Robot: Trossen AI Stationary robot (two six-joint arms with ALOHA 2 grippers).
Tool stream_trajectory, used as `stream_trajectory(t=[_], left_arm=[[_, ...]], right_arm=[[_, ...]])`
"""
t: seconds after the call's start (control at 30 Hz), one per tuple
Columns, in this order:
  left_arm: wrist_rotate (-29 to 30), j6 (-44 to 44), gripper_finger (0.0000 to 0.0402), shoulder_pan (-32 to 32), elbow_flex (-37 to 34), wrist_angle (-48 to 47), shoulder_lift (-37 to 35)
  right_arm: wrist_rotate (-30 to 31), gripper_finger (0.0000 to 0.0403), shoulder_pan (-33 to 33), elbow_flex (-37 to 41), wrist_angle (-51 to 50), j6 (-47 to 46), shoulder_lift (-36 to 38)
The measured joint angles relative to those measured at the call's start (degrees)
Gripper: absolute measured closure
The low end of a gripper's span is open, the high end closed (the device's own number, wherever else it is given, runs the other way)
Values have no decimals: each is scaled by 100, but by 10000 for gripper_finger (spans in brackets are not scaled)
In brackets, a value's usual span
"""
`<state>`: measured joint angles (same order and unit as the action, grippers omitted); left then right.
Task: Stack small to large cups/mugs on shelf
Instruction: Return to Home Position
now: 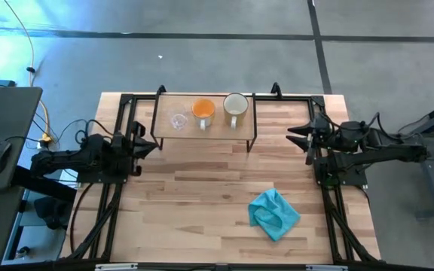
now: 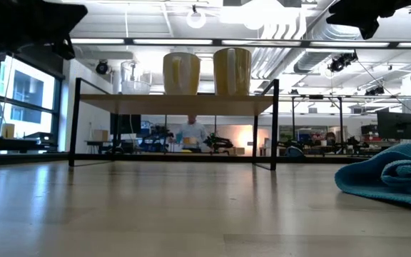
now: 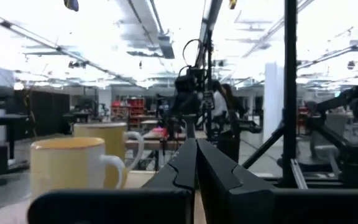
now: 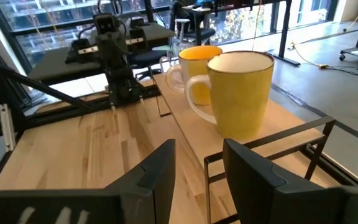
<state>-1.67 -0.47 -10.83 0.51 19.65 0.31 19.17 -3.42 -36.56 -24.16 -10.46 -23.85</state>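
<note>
You see glass cup [image 1: 178, 120], orange mug [image 1: 203, 111], cream mug [image 1: 235, 107] in row on shelf [image 1: 168, 104]. Left end effector [image 1: 154, 145] pressed together near shelf; right end effector [image 1: 292, 135] spread, empty.

No readable text, labels, brands or numbers in any view.

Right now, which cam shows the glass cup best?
Low view: glass cup in full profile on the shelf. High view shows it small, from above. Right wrist: mostly hidden behind the orange mug. Left wrist: partly visible, blurred at the left edge.
</note>
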Motion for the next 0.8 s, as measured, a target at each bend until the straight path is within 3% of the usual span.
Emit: stream_trajectory(t=[0.23,0.6,0.8], left_arm=[[51,-247,399,122,0,-100,3],[1361,119,399,1249,0,-493,3],[1331,164,399,1590,0,-984,3]], right_arm=[[-65,277,0,0,-2,-2,162],[-62,277,0,0,-13,108,185],[-62,277,0,0,-16,149,185]])
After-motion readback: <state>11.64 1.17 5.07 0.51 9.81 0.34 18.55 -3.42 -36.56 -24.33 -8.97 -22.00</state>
